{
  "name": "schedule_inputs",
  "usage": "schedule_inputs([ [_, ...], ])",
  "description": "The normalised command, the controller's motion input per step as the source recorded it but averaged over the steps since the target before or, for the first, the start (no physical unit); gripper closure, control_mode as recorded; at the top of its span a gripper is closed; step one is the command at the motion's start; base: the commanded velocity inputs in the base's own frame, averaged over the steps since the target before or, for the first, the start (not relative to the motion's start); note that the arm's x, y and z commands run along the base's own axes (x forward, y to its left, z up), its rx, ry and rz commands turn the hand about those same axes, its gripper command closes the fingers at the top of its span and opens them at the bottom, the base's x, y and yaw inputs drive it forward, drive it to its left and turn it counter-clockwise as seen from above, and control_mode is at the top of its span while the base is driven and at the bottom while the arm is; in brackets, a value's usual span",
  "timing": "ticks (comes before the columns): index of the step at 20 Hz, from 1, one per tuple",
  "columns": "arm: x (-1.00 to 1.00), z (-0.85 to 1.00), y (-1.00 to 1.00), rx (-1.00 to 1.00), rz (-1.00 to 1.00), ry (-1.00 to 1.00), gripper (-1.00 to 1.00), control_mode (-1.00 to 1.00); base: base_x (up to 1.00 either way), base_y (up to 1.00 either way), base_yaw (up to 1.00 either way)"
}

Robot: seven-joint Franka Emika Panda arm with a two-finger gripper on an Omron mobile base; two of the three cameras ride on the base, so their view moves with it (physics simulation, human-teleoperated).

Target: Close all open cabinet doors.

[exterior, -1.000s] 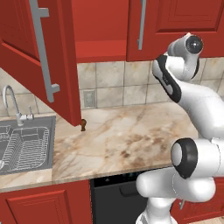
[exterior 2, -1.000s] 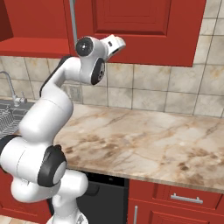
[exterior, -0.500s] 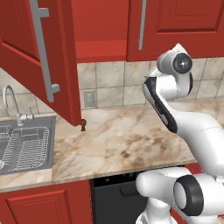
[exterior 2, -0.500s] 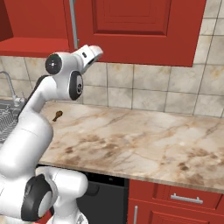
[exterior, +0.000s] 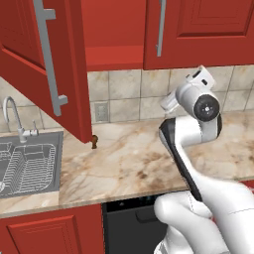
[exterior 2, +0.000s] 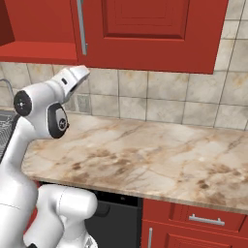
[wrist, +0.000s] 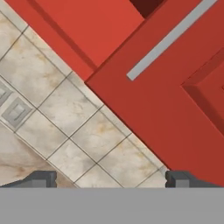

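Observation:
One tall red cabinet door (exterior: 30,64) stands swung wide open at the left, its long grey handle (exterior: 49,54) facing out, and it uncovers the cabinet's inside (exterior: 114,30). Next to it the right cabinet door (exterior: 198,30) (exterior 2: 145,29) lies shut against the cabinet. My gripper (exterior 2: 83,71) hangs just under that shut door's lower left corner and points up at the tiled wall. In the hand view my gripper (wrist: 111,179) is open, its fingertips (wrist: 41,178) far apart, with nothing between them. Ahead of it are the shut door (wrist: 175,109) and the end of its handle (wrist: 170,41).
A marble counter (exterior 2: 145,155) runs below, with a sink and rack (exterior: 25,163) and a faucet (exterior: 15,116) at the left. A small brown thing (exterior: 94,142) stands under the open door's corner. A wall outlet (exterior: 100,111) sits in the tiles. Red drawers (exterior 2: 203,220) are under the counter.
The hand has come down from in front of the shut door and moved left, to below that door's lower corner. The jaws have gone from shut to open.

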Motion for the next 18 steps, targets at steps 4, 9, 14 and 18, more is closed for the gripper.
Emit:
schedule_inputs([
  [4,-1.0,0.33,0.21,0.0,0.0,0.0,-1.0,-1.0,0.0,0.0,0.0],
  [9,-1.0,0.29,0.25,-0.02,0.01,0.0,-1.0,-1.0,0.0,0.0,0.0],
  [14,-1.0,0.11,0.33,-0.03,0.02,0.0,-1.0,-1.0,0.0,0.0,0.0],
  [18,-0.84,-0.22,0.16,0.01,0.02,0.01,-1.0,-1.0,0.0,0.0,0.0],
])
